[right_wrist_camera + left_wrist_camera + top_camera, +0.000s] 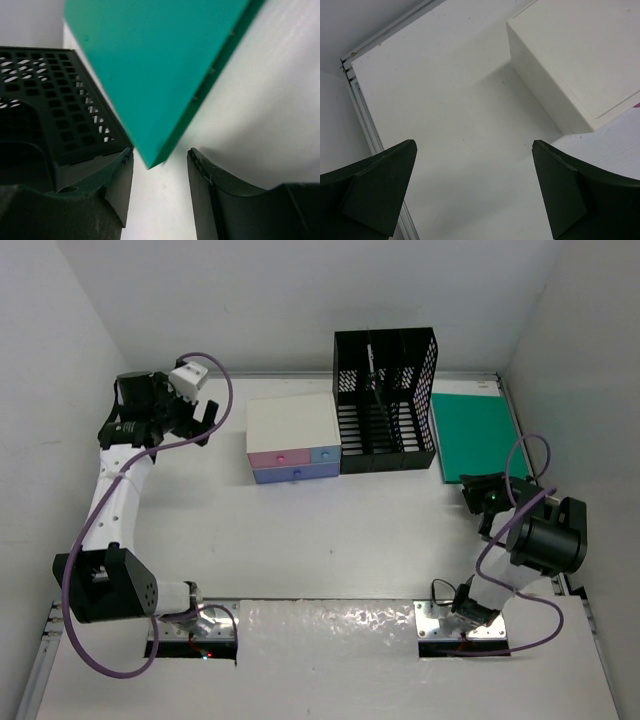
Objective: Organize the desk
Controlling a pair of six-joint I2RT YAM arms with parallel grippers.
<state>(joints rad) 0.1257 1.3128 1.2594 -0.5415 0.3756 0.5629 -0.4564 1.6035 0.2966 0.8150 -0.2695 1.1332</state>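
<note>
The desk [330,540] is a flat white tabletop with a thin grey rim. A green notebook [478,435] lies flat at the back right. My right gripper [476,492] is open and empty, low over the desk just in front of the notebook's near corner [150,75]; the corner points into the gap between my fingers [112,195] without touching them. My left gripper [195,422] is wide open and empty at the back left, above bare desk [460,115], to the left of the small drawer box [580,60].
A small white-topped box with pink and blue drawers [292,438] stands at the back centre. A black mesh file organizer [385,400] stands to its right, close to the notebook's left side, and shows in the right wrist view [45,105]. The desk's rim [365,120] runs along the wall.
</note>
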